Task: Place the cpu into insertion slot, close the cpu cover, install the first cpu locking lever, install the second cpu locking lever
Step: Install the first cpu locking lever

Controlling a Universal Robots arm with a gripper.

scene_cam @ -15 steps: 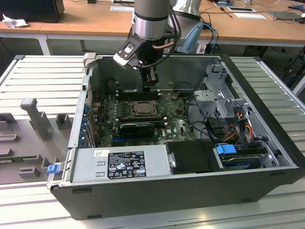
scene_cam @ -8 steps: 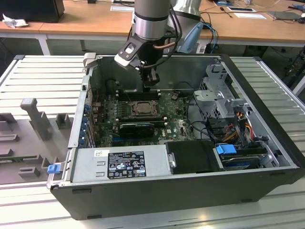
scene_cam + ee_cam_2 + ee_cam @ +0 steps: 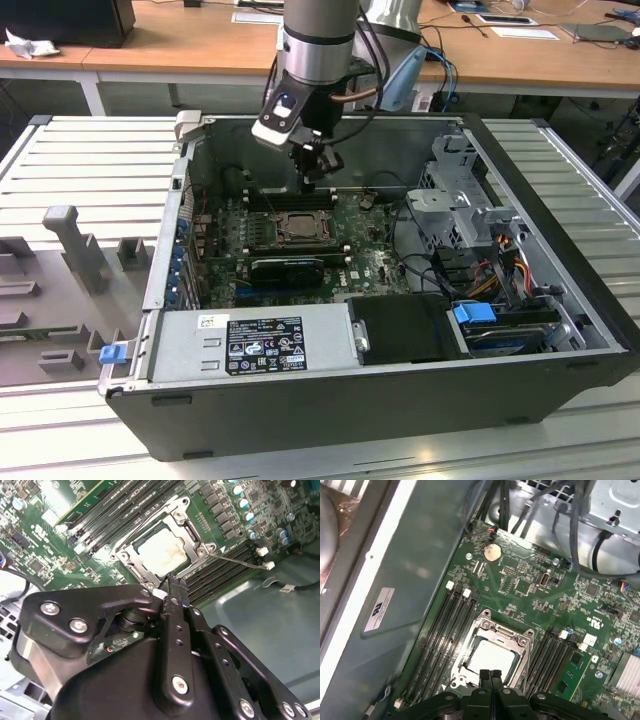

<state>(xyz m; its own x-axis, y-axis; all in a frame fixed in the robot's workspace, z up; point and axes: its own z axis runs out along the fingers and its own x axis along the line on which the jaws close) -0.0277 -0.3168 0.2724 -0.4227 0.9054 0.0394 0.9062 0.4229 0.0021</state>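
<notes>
The cpu [image 3: 159,553] [image 3: 489,656] lies flat in the insertion slot [image 3: 298,228] on the green board, its pale face showing through the window of the cpu cover [image 3: 186,529] [image 3: 503,631], which lies down over it. A thin metal lever [image 3: 240,561] sticks out from one corner of the socket. My gripper [image 3: 318,180] [image 3: 172,583] [image 3: 490,674] hangs just above the socket's edge, shut with its black fingertips pressed together and nothing between them.
Long black memory slots [image 3: 442,630] flank the socket on both sides. A black card [image 3: 288,268] sits in front of it, then the power supply [image 3: 255,340]. A drive cage [image 3: 470,200] with cables fills the exterior view's right. The case wall [image 3: 415,570] runs close by.
</notes>
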